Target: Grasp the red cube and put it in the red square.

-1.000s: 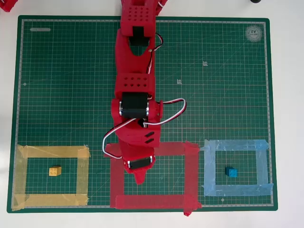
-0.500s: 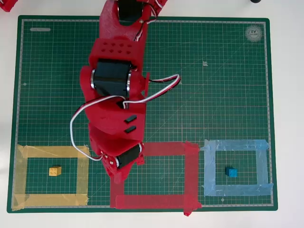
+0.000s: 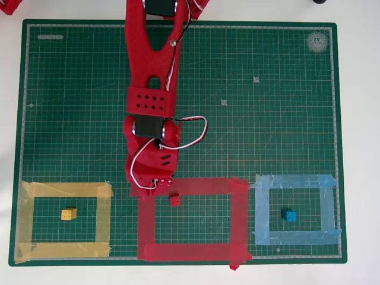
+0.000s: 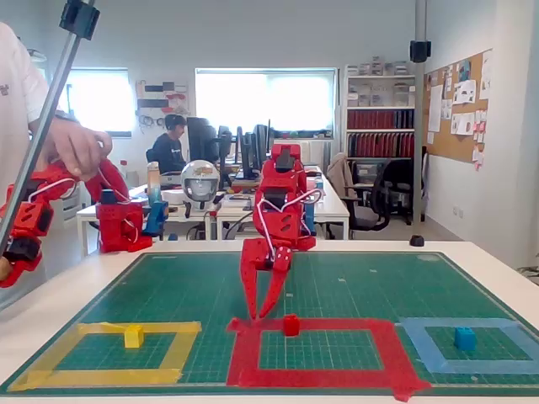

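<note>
The red cube (image 3: 175,200) (image 4: 291,325) rests on the mat at the inner edge of the red square's far strip, left of its middle. The red square (image 3: 240,217) (image 4: 387,345) is a wide red tape frame at the front centre of the green mat. My gripper (image 3: 151,187) (image 4: 258,317) points down over the frame's far left corner, just left of the cube and apart from it. In the fixed view its two fingers meet at the tips with nothing between them. From overhead the arm hides the fingertips.
A yellow cube (image 3: 69,214) lies inside a yellow tape frame (image 3: 104,219) on the left. A blue cube (image 3: 289,215) lies inside a light blue tape frame (image 3: 326,211) on the right. The green mat (image 3: 267,119) is bare behind the frames.
The arm swung up and left, then drew back out of the red square. The red cube, hidden under the gripper before, now lies free by the top strip.
</note>
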You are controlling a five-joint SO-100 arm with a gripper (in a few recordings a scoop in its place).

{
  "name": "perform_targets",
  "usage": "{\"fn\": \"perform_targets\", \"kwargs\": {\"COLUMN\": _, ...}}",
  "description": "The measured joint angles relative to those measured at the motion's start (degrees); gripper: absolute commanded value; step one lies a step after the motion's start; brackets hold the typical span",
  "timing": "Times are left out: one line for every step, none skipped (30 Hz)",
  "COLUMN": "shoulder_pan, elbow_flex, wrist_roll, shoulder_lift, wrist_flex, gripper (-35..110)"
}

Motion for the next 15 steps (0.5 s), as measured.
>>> {"fn": "perform_targets", "kwargs": {"shoulder_pan": 0.00, "elbow_flex": 0.44, "wrist_roll": -0.53, "shoulder_lift": 0.00, "wrist_flex": -0.35, "gripper": 0}}
{"fn": "perform_targets", "kwargs": {"shoulder_pan": 0.00, "elbow_flex": 1.23, "wrist_roll": -0.88, "shoulder_lift": 0.00, "wrist_flex": -0.53, "gripper": 0}}
{"fn": "perform_targets", "kwargs": {"shoulder_pan": 0.00, "elbow_flex": 2.02, "wrist_roll": -1.14, "shoulder_lift": 0.09, "wrist_flex": -0.70, "gripper": 0}}
{"fn": "perform_targets", "kwargs": {"shoulder_pan": -0.09, "elbow_flex": 2.90, "wrist_roll": -1.58, "shoulder_lift": 0.09, "wrist_flex": -0.79, "gripper": 0}}
{"fn": "perform_targets", "kwargs": {"shoulder_pan": -0.18, "elbow_flex": 3.69, "wrist_roll": -1.67, "shoulder_lift": 0.18, "wrist_flex": -0.97, "gripper": 0}}
{"fn": "perform_targets", "kwargs": {"shoulder_pan": -0.26, "elbow_flex": 4.04, "wrist_roll": -1.85, "shoulder_lift": 0.53, "wrist_flex": -1.23, "gripper": 0}}
{"fn": "perform_targets", "kwargs": {"shoulder_pan": -0.53, "elbow_flex": 4.75, "wrist_roll": -1.85, "shoulder_lift": 0.79, "wrist_flex": -1.41, "gripper": 0}}
{"fn": "perform_targets", "kwargs": {"shoulder_pan": -0.70, "elbow_flex": 5.27, "wrist_roll": -1.85, "shoulder_lift": 1.23, "wrist_flex": -1.49, "gripper": 0}}
{"fn": "perform_targets", "kwargs": {"shoulder_pan": -1.14, "elbow_flex": 5.80, "wrist_roll": -1.85, "shoulder_lift": 1.58, "wrist_flex": -1.49, "gripper": 0}}
{"fn": "perform_targets", "kwargs": {"shoulder_pan": -1.49, "elbow_flex": 6.15, "wrist_roll": -1.85, "shoulder_lift": 1.85, "wrist_flex": -1.49, "gripper": 0}}
{"fn": "perform_targets", "kwargs": {"shoulder_pan": -2.02, "elbow_flex": 6.86, "wrist_roll": -1.85, "shoulder_lift": 2.37, "wrist_flex": -1.49, "gripper": 0}}
{"fn": "perform_targets", "kwargs": {"shoulder_pan": -2.46, "elbow_flex": 7.29, "wrist_roll": -1.85, "shoulder_lift": 2.64, "wrist_flex": -1.67, "gripper": 0}}
{"fn": "perform_targets", "kwargs": {"shoulder_pan": -2.81, "elbow_flex": 8.00, "wrist_roll": -1.85, "shoulder_lift": 3.08, "wrist_flex": -2.11, "gripper": 0}}
{"fn": "perform_targets", "kwargs": {"shoulder_pan": -3.34, "elbow_flex": 9.05, "wrist_roll": -1.85, "shoulder_lift": 3.34, "wrist_flex": -3.16, "gripper": 0}}
{"fn": "perform_targets", "kwargs": {"shoulder_pan": -3.60, "elbow_flex": 10.20, "wrist_roll": -1.93, "shoulder_lift": 3.69, "wrist_flex": -4.75, "gripper": 0}}
